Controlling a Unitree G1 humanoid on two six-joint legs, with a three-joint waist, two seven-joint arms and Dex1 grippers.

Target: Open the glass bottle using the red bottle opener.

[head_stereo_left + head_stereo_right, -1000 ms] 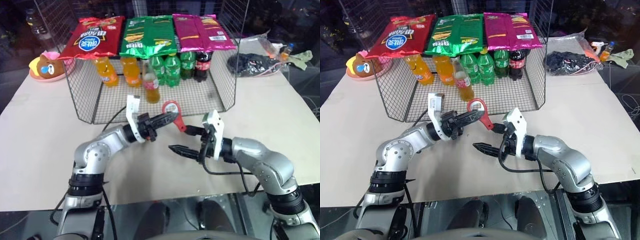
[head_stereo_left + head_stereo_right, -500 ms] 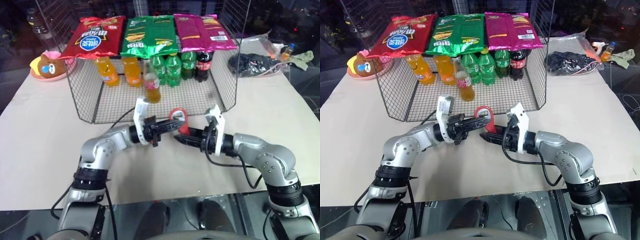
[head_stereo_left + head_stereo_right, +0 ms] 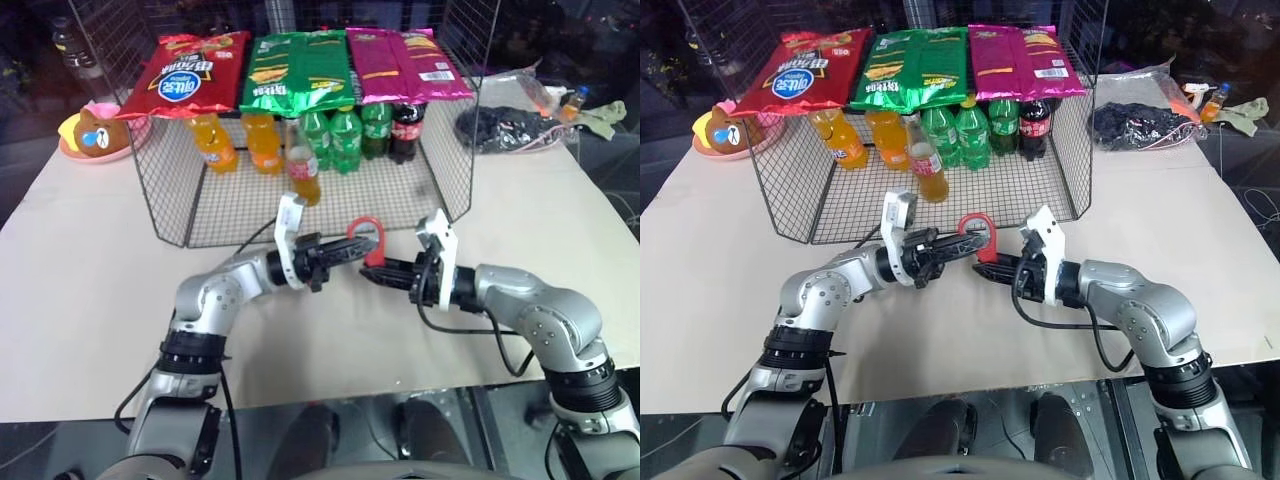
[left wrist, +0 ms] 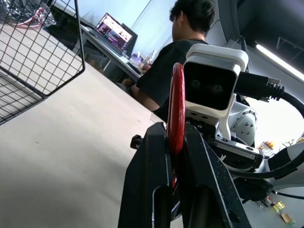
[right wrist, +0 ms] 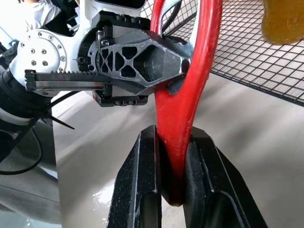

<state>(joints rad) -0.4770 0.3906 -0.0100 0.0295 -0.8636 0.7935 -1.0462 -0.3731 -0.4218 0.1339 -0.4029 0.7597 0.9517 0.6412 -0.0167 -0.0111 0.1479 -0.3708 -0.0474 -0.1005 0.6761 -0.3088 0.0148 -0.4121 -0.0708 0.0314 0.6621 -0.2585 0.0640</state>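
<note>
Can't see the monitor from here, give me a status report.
Left gripper and right gripper both shut on the red bottle opener, held over the table. Glass bottle capped in the wire basket, untouched. Nothing between.

1. Head views: table (image 3: 90,300) evenly lit from above; surroundings beyond its edges fall dark.
2. Soft, faint shadows under the arms.
3. Glare on glossy snack bags (image 3: 300,65).
4. Left wrist view: bright background, washed out behind the person (image 4: 175,66).
5. Right wrist view: near fingers (image 5: 137,190) sharp, wire mesh (image 5: 256,57) slightly soft.
</note>
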